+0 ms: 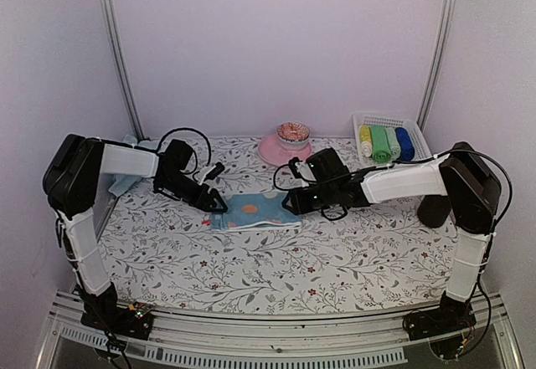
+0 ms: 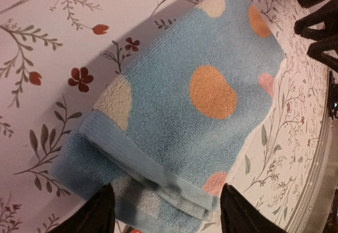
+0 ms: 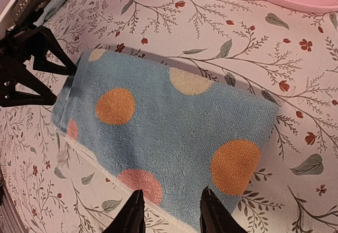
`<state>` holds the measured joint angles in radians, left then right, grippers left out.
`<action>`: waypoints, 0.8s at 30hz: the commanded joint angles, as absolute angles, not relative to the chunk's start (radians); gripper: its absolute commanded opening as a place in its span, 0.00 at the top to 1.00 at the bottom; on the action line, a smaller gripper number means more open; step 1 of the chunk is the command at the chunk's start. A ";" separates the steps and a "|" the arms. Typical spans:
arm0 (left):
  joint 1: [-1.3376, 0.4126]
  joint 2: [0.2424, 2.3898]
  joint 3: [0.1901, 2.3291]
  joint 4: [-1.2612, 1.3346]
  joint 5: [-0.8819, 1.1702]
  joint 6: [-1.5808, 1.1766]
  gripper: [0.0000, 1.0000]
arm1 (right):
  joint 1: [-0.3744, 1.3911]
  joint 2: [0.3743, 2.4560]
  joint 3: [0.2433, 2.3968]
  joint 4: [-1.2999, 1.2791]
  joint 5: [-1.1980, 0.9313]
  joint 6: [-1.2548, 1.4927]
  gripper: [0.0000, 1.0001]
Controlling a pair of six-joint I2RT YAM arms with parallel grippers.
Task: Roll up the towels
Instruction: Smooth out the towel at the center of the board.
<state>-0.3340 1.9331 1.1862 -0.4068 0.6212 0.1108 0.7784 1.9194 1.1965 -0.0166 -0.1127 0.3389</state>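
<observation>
A pale blue towel point(image 1: 254, 212) with orange, pink and cream dots lies folded flat in the middle of the table. My left gripper point(image 1: 213, 204) is at its left end. In the left wrist view its jaws point(image 2: 166, 206) stand apart, straddling the layered end of the towel point(image 2: 185, 101). My right gripper point(image 1: 289, 202) is at the right end. Its fingers point(image 3: 171, 206) hang open just over the near edge of the towel point(image 3: 158, 122), pinching nothing that I can see. More teal towels point(image 1: 126, 176) lie at the far left, partly hidden behind the left arm.
A pink plate point(image 1: 280, 147) carrying a small bowl point(image 1: 293, 131) stands behind the towel. A white basket point(image 1: 419, 139) at the back right holds several rolled cloths in yellow, green and blue. The table has a floral cover point(image 1: 335, 260).
</observation>
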 commanded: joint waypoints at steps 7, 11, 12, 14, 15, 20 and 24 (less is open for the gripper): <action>-0.339 2.001 1.207 -0.419 0.691 0.098 0.35 | 0.781 1.887 1.185 -0.009 -0.092 0.337 0.64; -0.340 2.010 1.212 -0.419 0.690 0.095 0.38 | 0.783 1.890 1.182 -0.006 -0.090 0.340 0.64; -0.339 2.013 1.213 -0.419 0.687 0.095 0.38 | 0.783 1.890 1.180 -0.006 -0.090 0.340 0.64; -0.339 2.019 1.213 -0.419 0.688 0.091 0.38 | 0.784 1.889 1.180 -0.005 -0.088 0.341 0.64; -0.340 2.022 1.215 -0.420 0.689 0.090 0.38 | 0.784 1.888 1.180 -0.006 -0.086 0.339 0.64; -0.340 2.032 1.218 -0.418 0.687 0.080 0.41 | 0.790 1.888 1.182 -0.006 -0.077 0.339 0.64; -0.338 2.037 1.215 -0.407 0.667 0.070 0.51 | 0.792 1.887 1.181 -0.007 -0.071 0.337 0.64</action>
<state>-0.3336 2.0071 1.2076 -0.4065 0.6804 0.0849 0.7845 1.9194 1.1896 -0.0158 -0.0895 0.3393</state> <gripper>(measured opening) 0.539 0.362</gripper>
